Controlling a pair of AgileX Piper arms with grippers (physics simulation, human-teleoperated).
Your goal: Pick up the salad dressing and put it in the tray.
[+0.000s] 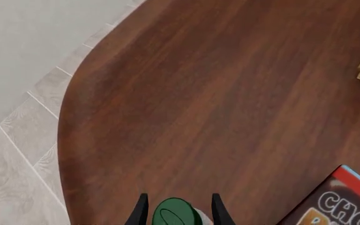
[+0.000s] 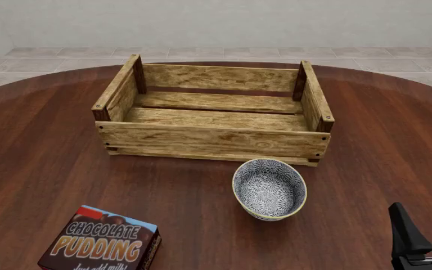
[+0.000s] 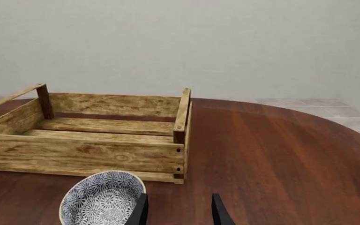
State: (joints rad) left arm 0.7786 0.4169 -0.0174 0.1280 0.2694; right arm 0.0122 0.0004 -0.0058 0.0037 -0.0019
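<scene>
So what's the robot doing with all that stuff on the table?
The left hand has its fingers on either side of the green cap of the salad dressing bottle, down near the chocolate pudding box. The wooden crate sits further back with nothing in it so far, and a patterned bowl sits just in front of it. The right hand is open and holds nothing.

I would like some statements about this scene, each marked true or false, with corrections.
1. The tray holds the salad dressing. False: nothing shows inside it.
2. The green-capped salad dressing sits between the left claw fingers. True.
3. The bowl stands inside the tray. False: it stands on the table, in front of it.
4. The right claw holds nothing. True.
5. The pudding box lies near the left front. True.
</scene>
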